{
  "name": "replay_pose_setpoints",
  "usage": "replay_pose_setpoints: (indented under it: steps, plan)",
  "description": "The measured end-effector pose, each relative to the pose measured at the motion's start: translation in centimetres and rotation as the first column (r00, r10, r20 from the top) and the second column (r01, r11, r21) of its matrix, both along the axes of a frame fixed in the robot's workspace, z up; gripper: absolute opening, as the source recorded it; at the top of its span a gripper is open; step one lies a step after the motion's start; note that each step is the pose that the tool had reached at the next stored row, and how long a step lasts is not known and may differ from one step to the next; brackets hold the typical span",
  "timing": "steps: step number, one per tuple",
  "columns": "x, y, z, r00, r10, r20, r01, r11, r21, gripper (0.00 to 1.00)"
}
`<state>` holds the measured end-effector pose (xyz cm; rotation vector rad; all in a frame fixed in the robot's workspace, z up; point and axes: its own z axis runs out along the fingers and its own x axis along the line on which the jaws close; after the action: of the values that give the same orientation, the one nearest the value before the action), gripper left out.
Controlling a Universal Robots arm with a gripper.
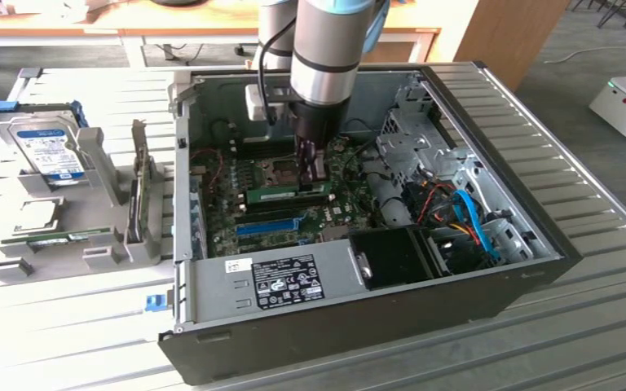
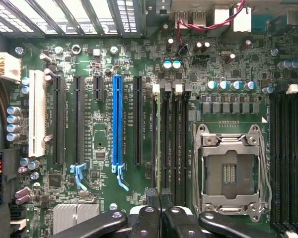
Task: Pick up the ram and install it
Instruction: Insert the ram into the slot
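The ram [image 1: 280,195] is a thin green stick standing on edge in a black memory slot on the motherboard, inside the open computer case. In the wrist view the ram [image 2: 159,139] shows edge-on as a narrow green line between the black slots. My gripper [image 1: 315,181] reaches straight down into the case and is at the ram's end towards the exterior view's right. Its black fingertips [image 2: 151,198] are pressed together in the wrist view, and the gripper [image 2: 159,194] is shut on the ram's end.
A blue slot strip [image 2: 117,124] and the CPU socket [image 2: 231,171] flank the memory slots. The case wall [image 1: 324,285] rings the board, with blue cables [image 1: 474,220] at the exterior view's right. A grey holder [image 1: 128,236] outside carries a hard drive [image 1: 52,151] and another green stick [image 1: 58,239].
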<state>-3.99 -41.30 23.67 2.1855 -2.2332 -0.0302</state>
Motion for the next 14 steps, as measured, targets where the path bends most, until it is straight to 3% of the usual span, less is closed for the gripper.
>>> replay_pose_setpoints:
  steps: [14]
  plan:
    - [-0.07, 0.0, -0.31, 1.0, 0.0, 0.0002, 0.0, 1.0, -0.0012, 0.12]
